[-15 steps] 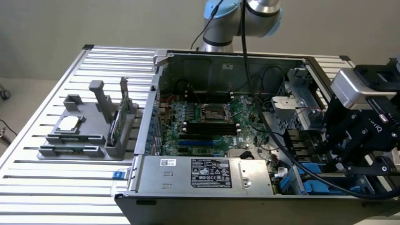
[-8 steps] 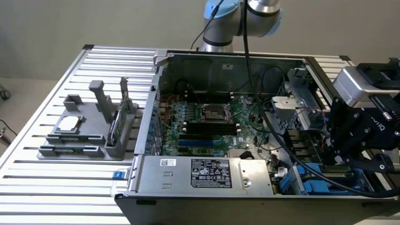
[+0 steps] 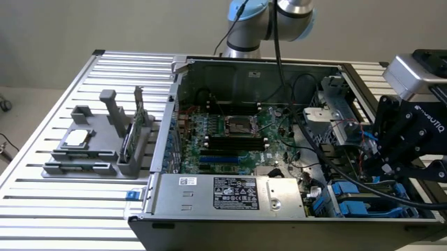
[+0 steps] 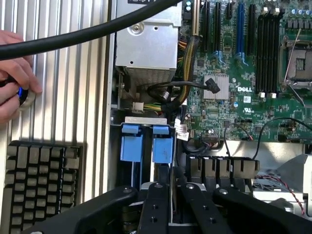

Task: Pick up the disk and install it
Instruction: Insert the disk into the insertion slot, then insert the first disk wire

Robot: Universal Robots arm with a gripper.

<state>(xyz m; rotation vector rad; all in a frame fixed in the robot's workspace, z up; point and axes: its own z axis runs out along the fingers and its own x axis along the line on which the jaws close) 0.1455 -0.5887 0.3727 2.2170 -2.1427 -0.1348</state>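
The exterior camera looks down from high on the near side, set back, over the open computer case and slatted table. The wrist camera sits close above the case, facing down. Both see the motherboard and blue drive bays.

One pincer, one open computer case, two blue drive frames, one keyboard, one hand

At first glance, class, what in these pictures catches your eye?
The open computer case with its green motherboard sits in the middle of the slatted table. At the exterior view's right, the black tool hangs over blue frames in the case's corner; a person's hand shows at the wrist view's left edge.
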